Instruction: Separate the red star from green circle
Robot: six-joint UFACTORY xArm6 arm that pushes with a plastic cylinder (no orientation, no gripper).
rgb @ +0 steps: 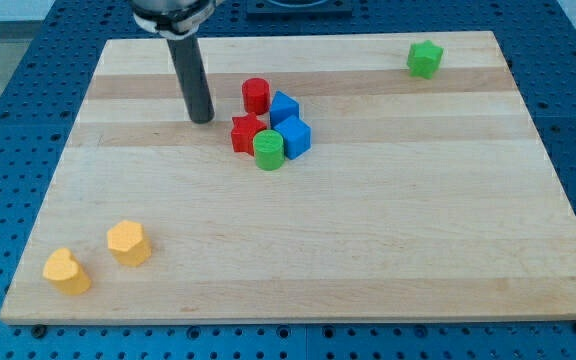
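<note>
The red star lies near the board's upper middle. The green circle touches it at its lower right. My tip stands just to the view's left of the red star, a short gap apart. A red cylinder sits just above the star. Two blue blocks, one behind and one cube to the right of the green circle, complete the tight cluster.
A green block sits near the board's top right corner. Two yellow blocks lie near the bottom left corner. The wooden board lies on a blue perforated table.
</note>
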